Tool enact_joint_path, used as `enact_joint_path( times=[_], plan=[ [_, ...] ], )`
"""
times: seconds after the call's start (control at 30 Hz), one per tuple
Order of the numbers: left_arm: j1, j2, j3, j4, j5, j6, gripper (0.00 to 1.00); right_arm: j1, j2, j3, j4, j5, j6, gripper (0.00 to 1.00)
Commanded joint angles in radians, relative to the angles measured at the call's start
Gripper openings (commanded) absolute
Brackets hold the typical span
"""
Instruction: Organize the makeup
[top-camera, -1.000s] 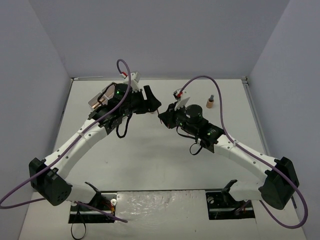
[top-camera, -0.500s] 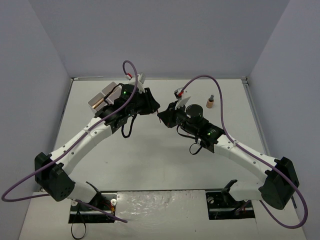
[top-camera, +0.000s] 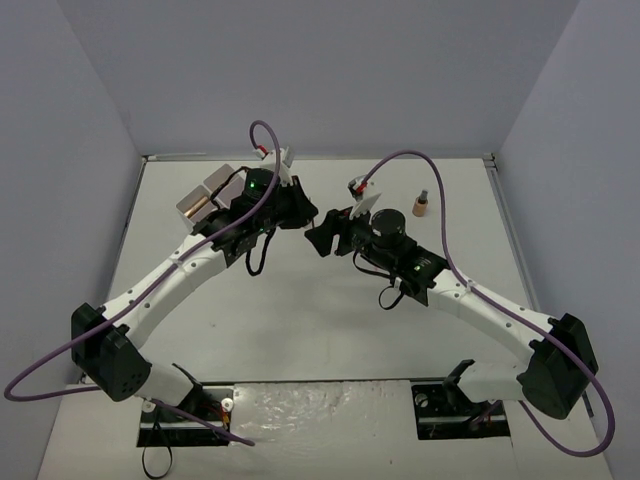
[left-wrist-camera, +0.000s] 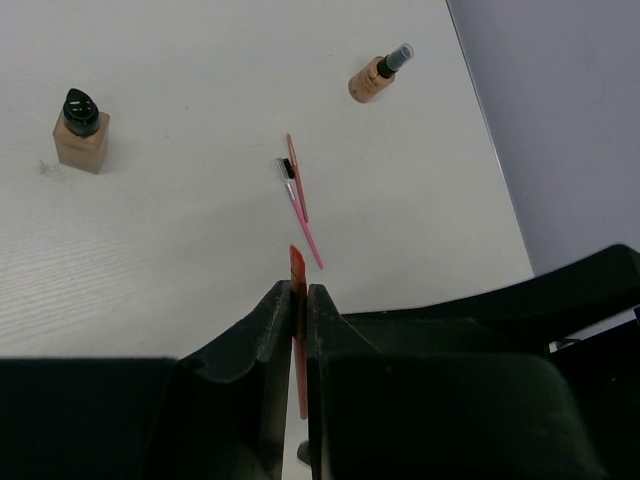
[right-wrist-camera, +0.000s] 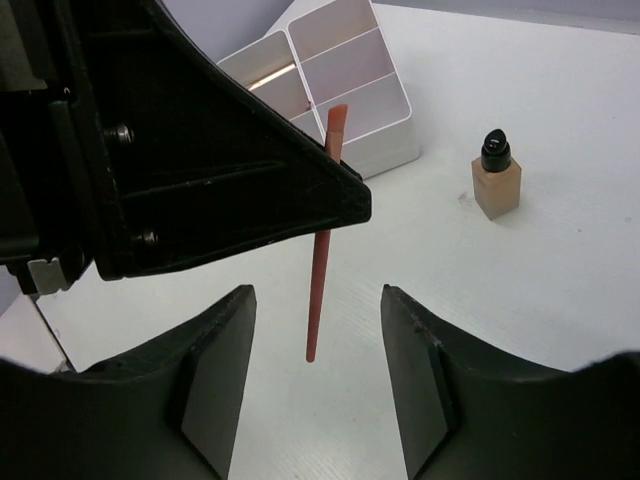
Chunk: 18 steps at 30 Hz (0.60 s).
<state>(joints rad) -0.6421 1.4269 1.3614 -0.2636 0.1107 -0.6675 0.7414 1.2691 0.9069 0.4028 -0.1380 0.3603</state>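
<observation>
Red stick (right-wrist-camera: 315, 300), middle behind left gripper (left-wrist-camera: 299, 292)

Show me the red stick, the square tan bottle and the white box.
red stick (right-wrist-camera: 317, 300), right wrist view, lower shaft.
square tan bottle (left-wrist-camera: 80, 145), left wrist view, tan body.
white box (right-wrist-camera: 385, 150), right wrist view, front wall.

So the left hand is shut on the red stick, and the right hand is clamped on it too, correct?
Not quite. The right hand is open: the right wrist view shows its fingers apart on either side of the red stick, clear of it. The left hand is shut on the stick, as you say.
</observation>
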Motion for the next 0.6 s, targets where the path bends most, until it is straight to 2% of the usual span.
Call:
enact_joint_path(
  times=[0.0,0.1,0.2,0.4,0.57],
  plan=[
    [0.024,-0.017,0.084,-0.006,-0.082,0.149,0.00,0.004,-0.004,0.024,0.042,0.057,-0.021,0.78],
    [0.083,-0.019,0.088,-0.030,-0.127,0.252,0.00,-0.002,-0.014,0.024,-0.018,0.107,-0.048,0.87],
    [0.195,-0.017,0.076,-0.025,-0.126,0.370,0.00,-0.019,-0.025,0.021,-0.097,0.154,-0.072,0.93],
    [0.365,0.024,0.058,0.045,-0.091,0.656,0.00,-0.064,-0.051,-0.030,-0.189,0.187,-0.080,0.95],
    [0.489,0.104,0.049,0.155,0.051,0.799,0.00,-0.089,-0.066,-0.085,-0.205,0.173,-0.078,0.95]
  ],
)
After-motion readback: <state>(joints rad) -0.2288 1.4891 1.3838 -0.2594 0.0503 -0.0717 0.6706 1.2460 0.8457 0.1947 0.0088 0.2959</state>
